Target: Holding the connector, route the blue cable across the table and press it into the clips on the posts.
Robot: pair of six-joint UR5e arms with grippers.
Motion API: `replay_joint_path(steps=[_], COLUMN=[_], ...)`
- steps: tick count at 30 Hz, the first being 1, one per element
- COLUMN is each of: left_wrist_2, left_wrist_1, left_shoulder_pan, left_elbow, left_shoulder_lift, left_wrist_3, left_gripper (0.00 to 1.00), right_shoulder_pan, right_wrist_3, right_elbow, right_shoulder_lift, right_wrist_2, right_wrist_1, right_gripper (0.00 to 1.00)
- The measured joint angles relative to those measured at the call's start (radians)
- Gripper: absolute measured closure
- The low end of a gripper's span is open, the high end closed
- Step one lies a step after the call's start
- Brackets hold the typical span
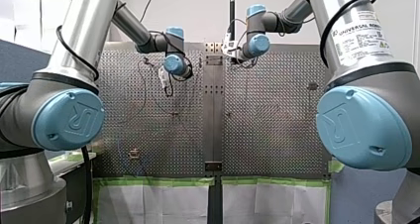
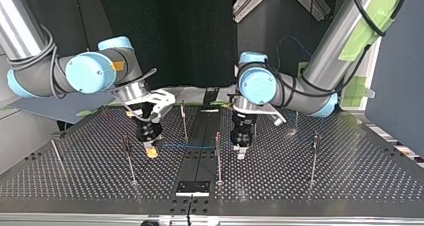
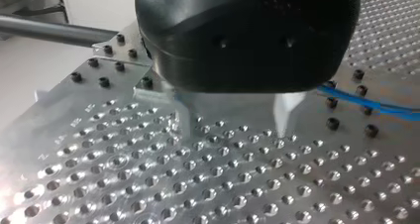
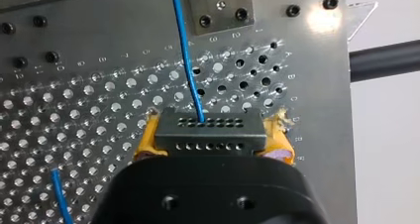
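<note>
Connector (image 4: 207,131), black w/ two rows of small holes, is sitting right in front of the right wrist cam. It is being clamped by my right gripper (image 4: 214,137), whose yellow pads (image 4: 147,140) are pressing on its two ends. Blue cable (image 4: 185,50) is coming out of the connector and running ahead over the table (image 4: 74,110) twd a bolted metal plate (image 4: 218,6). Another short bit of blue cable is showing beside the gripper body.

Top view: right gripper is hanging just above the table, at view's left of the centre strip. Cable is stretching from it across the strip to approx the post (image 2: 218,156) next to my left gripper (image 3: 236,122). Can't tell if cable is touching that post.

Left gripper is pointing down w/ fingers (image 3: 286,116) spread apart, gripping nothing, tips just above the holes. Cable is passing beside it, apart from the fingers. Other posts (image 2: 313,156) are standing upright further out on both sides.
</note>
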Motion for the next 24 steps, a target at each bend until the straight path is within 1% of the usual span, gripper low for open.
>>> replay_joint_path(steps=[3,6,11,19,24], left_wrist_2=[-0.007,-0.015,-0.015,-0.008,-0.009], left_wrist_1=[-0.027,-0.049,-0.050,-0.070,-0.073], left_shoulder_pan=[-0.009,-0.018,-0.031,-0.054,-0.073], left_elbow=[-0.005,-0.024,-0.067,-0.132,-0.163], left_shoulder_lift=[0.012,0.034,0.080,0.149,0.190], left_wrist_3=[0.005,0.005,0.003,0.010,0.019], left_gripper=[0.00,0.00,0.00,0.00,0.00], right_shoulder_pan=[-0.003,-0.005,-0.009,-0.013,-0.014], right_wrist_3=[-0.001,-0.002,-0.002,-0.002,-0.002], right_elbow=[0.000,0.000,0.000,0.000,0.000], right_shoulder_lift=[0.001,0.002,0.002,0.002,0.001], right_wrist_2=[0.000,0.000,0.000,-0.002,-0.002], right_wrist_1=[0.000,-0.001,-0.001,0.000,0.004], right_gripper=[1.00,1.00,1.00,1.00,1.00])
